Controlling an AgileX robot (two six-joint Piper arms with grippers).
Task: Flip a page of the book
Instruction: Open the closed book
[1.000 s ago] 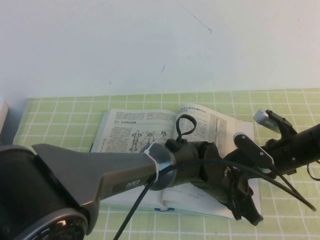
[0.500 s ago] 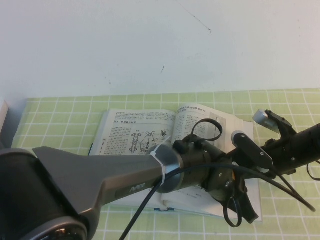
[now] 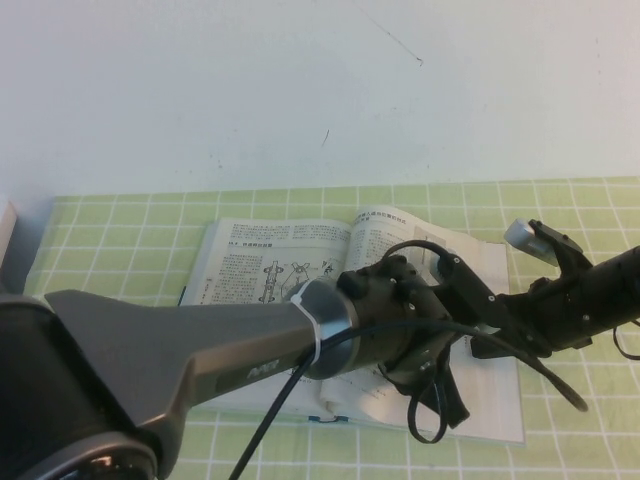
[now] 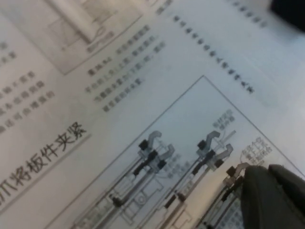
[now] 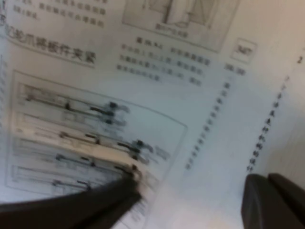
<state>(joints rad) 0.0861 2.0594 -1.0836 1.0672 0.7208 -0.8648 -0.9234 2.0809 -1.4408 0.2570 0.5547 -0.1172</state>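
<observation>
The book (image 3: 260,270) lies open on the green checked mat. Its right-hand page (image 3: 395,235) shows a tall grey photo and four rod drawings (image 5: 81,143), and it lies flat (image 4: 167,95). My left arm reaches across the book. The left gripper (image 3: 450,400) is shut and its tip (image 4: 271,191) hovers over the rod drawings; one of its dark fingers (image 5: 95,200) also shows in the right wrist view. My right gripper (image 3: 478,345) comes in from the right, shut, with its tip (image 5: 269,191) low over the page's outer margin.
The green checked mat (image 3: 120,230) runs round the book, with a white wall behind it. A pale object (image 3: 5,225) stands at the far left edge. The left arm's black cable (image 3: 430,425) loops over the book's front edge.
The left wrist has turned and its gripper has swung from the book's front right corner back over the right-hand page. Its cable loop still arches above. The right arm has barely moved.
</observation>
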